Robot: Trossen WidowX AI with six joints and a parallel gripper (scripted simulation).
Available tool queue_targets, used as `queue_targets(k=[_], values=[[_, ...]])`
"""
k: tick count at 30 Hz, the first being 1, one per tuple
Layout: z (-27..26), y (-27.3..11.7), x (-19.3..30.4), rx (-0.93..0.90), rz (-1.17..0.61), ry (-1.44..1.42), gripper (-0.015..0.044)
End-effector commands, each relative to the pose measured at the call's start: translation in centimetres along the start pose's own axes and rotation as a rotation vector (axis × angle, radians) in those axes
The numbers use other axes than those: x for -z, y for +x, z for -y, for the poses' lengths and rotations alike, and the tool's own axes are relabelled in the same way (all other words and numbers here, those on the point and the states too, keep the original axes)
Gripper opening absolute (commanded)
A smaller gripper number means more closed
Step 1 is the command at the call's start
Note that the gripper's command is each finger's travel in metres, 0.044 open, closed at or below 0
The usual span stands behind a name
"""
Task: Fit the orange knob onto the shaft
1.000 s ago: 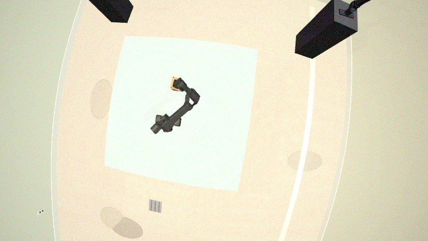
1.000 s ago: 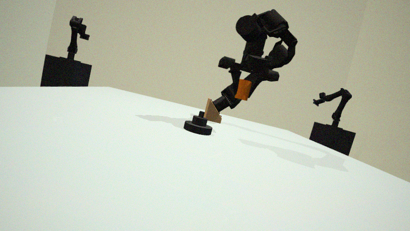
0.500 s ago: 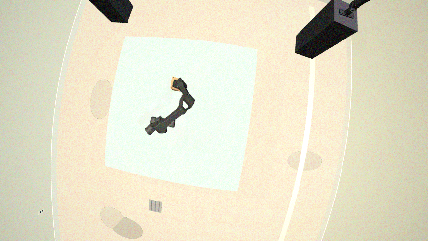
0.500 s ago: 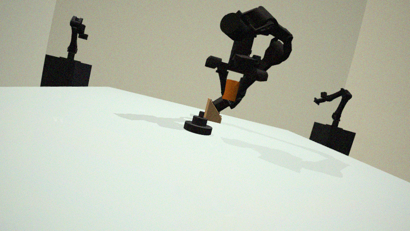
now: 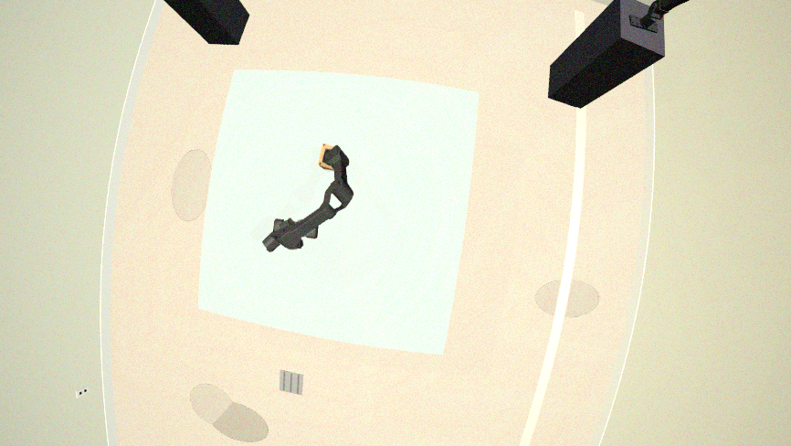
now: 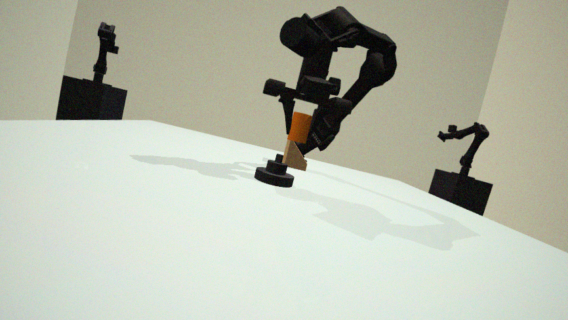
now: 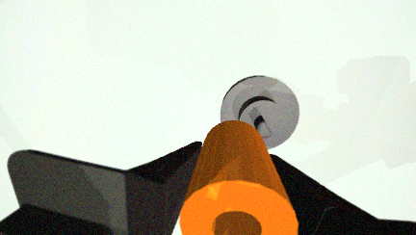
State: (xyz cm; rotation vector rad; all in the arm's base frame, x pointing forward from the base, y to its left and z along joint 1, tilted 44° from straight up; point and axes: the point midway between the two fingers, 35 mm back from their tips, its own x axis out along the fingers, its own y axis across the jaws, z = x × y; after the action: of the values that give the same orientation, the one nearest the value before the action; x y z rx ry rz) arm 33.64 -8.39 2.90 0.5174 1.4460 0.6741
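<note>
The orange knob is a plain cylinder with a round opening in its top. My gripper is shut on it, one finger at each side. The dark round pedestal stands on the table with a narrower step and the thin shaft on top. The knob hangs above the shaft, apart from it, and a little to the right in the exterior view. In the wrist view the knob's lower end overlaps the pedestal's near edge. The knob's underside and the shaft's flat side are not visible. The arm hides the pedestal in the top view.
The arm's base has a tan wedge-shaped mount, seen behind the pedestal in the exterior view. The pale table carries the arm's shadows. Two other dark arms stand on black blocks beyond the table.
</note>
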Motion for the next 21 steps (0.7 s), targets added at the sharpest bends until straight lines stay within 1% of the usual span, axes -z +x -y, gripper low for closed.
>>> queue_targets(k=[1,6,11,21], values=[[1.5,0.4,-0.3,0.006,0.001,-0.011,0.0000],[2.7,1.0,-0.5,0.005,-0.001,-0.015,0.0000],[2.8,1.3,-0.5,0.005,-0.001,-0.016,0.0000],[2.8,3.6,-0.5,0.004,0.000,-0.016,0.0000]])
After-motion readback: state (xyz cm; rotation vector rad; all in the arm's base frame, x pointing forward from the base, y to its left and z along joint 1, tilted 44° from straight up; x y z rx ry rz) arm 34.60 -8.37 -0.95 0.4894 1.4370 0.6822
